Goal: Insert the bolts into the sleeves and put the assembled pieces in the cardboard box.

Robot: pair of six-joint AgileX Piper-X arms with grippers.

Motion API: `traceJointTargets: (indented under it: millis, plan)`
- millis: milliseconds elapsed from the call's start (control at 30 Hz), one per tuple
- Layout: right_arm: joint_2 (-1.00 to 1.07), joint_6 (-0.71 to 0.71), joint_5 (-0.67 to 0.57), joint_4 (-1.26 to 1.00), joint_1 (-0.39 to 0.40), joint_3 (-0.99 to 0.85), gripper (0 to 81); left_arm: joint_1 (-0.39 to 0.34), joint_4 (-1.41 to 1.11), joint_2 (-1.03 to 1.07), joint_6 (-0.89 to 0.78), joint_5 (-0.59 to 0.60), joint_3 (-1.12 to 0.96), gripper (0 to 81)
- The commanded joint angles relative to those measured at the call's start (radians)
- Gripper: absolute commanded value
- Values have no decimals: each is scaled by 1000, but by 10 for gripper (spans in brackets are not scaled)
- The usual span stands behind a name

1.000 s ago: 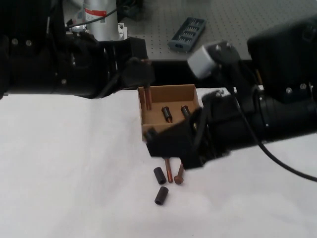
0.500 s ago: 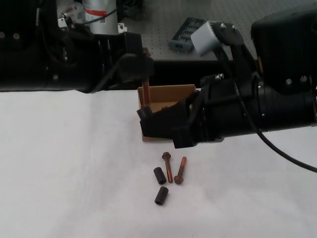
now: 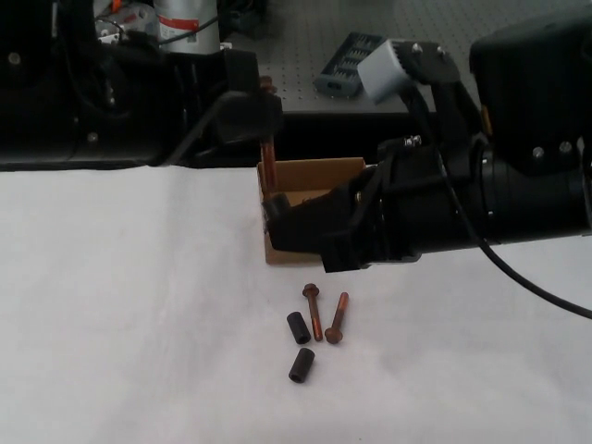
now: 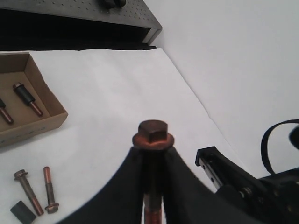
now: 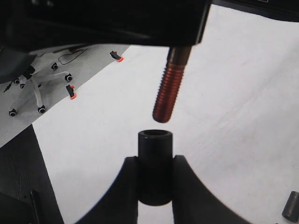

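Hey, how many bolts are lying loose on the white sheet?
2. One bolt and a second bolt lie side by side before the cardboard box. The left gripper holds a third bolt; the right arm may hide others.

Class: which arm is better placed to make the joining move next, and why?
Probably left: the left end effector holds the bolt tip-down just above the sleeve the right end effector holds upright.
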Motion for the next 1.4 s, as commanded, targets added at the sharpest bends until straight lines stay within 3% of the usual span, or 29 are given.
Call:
traceJointTargets:
  millis: [0,1367]
  plan:
    - [-2,2,0,-18,-10,-3,25,2,24,-12,-1,-3,-6,6]
    - [-2,39,-26,-78,-10,-3,25,-4,22,-12,-47,1,-6,6]
